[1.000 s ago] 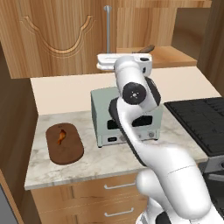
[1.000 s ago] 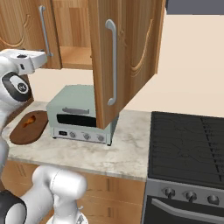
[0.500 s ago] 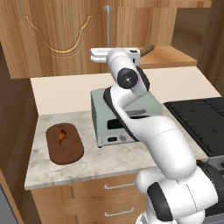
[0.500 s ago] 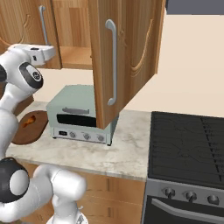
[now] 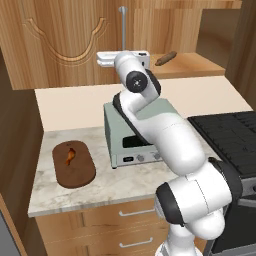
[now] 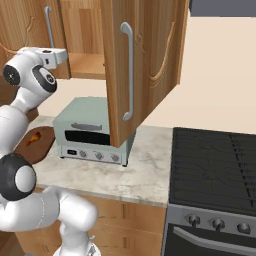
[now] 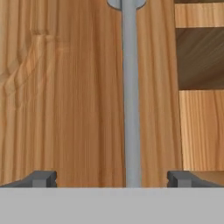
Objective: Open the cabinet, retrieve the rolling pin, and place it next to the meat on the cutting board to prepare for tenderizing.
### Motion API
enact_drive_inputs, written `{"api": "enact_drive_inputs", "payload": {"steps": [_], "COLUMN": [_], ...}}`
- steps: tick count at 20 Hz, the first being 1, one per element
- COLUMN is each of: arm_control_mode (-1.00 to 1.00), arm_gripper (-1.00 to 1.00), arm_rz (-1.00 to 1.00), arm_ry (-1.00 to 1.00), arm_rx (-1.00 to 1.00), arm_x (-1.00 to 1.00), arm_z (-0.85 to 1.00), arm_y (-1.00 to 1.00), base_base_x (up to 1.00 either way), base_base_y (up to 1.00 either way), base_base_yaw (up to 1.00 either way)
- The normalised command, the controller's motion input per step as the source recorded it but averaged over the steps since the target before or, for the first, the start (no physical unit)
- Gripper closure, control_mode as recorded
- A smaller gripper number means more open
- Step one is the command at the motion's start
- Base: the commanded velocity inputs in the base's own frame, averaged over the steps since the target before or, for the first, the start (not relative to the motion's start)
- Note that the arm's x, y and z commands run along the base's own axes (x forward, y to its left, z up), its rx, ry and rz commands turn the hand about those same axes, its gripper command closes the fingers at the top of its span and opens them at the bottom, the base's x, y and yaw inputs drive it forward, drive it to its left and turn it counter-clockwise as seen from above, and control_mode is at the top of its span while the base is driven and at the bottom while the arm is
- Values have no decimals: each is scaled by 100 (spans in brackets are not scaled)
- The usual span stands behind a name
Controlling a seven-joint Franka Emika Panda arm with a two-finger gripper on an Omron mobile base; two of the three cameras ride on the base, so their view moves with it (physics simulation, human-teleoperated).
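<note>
I count two cabinet (image 6: 145, 65) doors: the right one stands wide open, the left is closed, its silver handle (image 7: 130, 100) between my gripper's (image 7: 112, 178) spread, unclenched fingertips (image 7: 41, 178). One rolling pin (image 5: 165, 58) lies on the open cabinet's shelf. One strip of meat (image 5: 70, 155) rests on one cutting board (image 5: 80, 172), left of one toaster oven (image 6: 92, 131).

The rolling pin (image 5: 166, 58) lies in the cabinet (image 5: 65, 45), above the toaster oven.

No legible text or labels
</note>
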Motion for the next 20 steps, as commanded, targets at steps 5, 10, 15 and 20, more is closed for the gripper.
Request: {"api": "enact_drive_inputs", "payload": {"steps": [5,10,15,20], "arm_control_mode": [-100,-100,-100,-100], "arm_gripper": [-100,-100,100,100], "arm_rz": [0,0,0,4], "arm_ry": [0,0,0,9], "arm_rx": [0,0,0,0], "arm_x": [56,57,58,29], "arm_z": [-2,-2,-4,-5], "arm_y": [17,13,12,17], "base_base_x": [0,0,0,0], "base_base_y": [0,0,0,0], "base_base_yaw": [0,0,0,0]}}
